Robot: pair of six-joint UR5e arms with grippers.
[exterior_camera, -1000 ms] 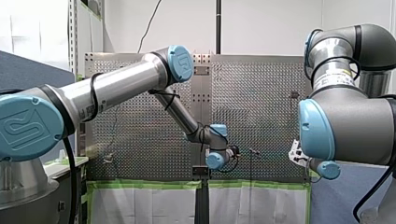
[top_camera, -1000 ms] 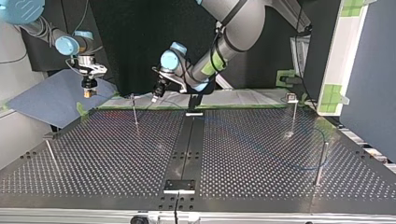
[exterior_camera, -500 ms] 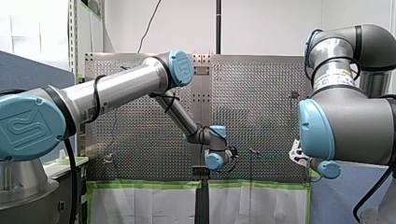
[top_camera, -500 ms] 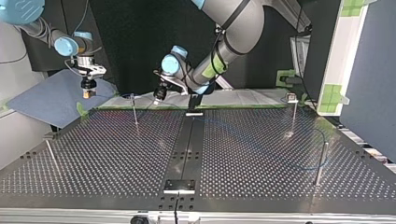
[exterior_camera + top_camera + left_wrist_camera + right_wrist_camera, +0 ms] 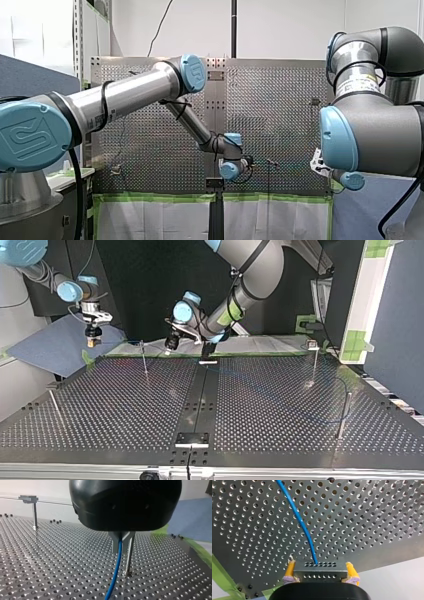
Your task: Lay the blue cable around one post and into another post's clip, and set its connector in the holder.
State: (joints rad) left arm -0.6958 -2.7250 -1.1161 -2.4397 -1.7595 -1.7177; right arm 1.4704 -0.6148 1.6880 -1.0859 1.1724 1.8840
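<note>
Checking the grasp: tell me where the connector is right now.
The connector sits clamped between the yellow pads of my right hand, held in the air at the top view's left, past the table's far corner.

Your bench [image 5: 50,562] is dull grey metal, dimpled with holes, with a soft sheen. The cable [image 5: 116,567] has a smooth, slightly glossy blue plastic jacket. The post [image 5: 129,555] is bright, smooth metal. The connector [image 5: 322,573] looks like matt grey metal, finely drilled. Your right pincer [image 5: 320,566] has yellow rubbery pads [image 5: 290,570], frayed at the tips. Your left pincer [image 5: 120,546] has a glossy black plastic housing.
</note>
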